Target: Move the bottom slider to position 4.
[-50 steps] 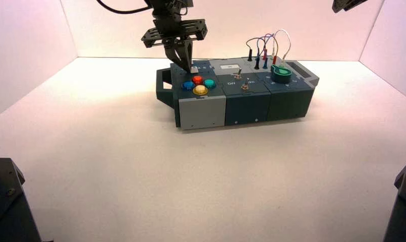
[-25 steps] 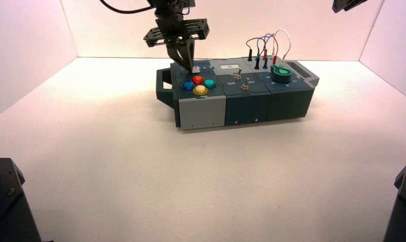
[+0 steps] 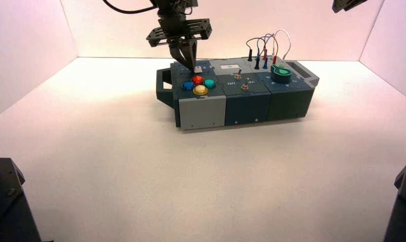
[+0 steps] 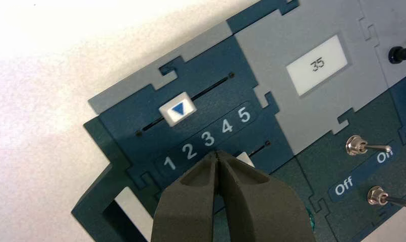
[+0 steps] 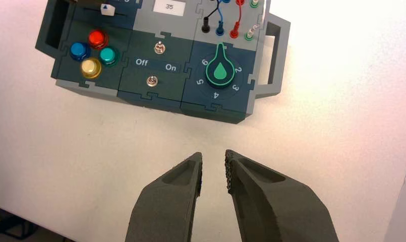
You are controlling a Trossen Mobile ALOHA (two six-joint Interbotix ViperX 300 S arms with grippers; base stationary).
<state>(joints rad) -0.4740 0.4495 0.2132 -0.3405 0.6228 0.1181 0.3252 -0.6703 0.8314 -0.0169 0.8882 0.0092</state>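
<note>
Left gripper (image 4: 218,157) over the control box (image 3: 251,103), fingertips pressed together.

They meet beside the bottom slider (image 4: 244,160) (mostly hidden behind them), below numeral 3, short of position 4 (image 4: 227,126); the right gripper (image 5: 214,171) hangs parked, slightly spread.

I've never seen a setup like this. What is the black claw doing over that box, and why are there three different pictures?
It is one robot with two arms, photographed at the same moment by three cameras: one overhead behind the arms, and one on each wrist. On the white table stands a practice box with coloured round buttons, toggle switches, a green knob, plugged-in wires and two sliders. The left gripper, fingers closed together, is pressed against the bottom slider, mostly hidden behind them, beside the printed numbers 1 to 5; position 4 is the target. It holds nothing. The right gripper waits high up, open and empty.
</note>
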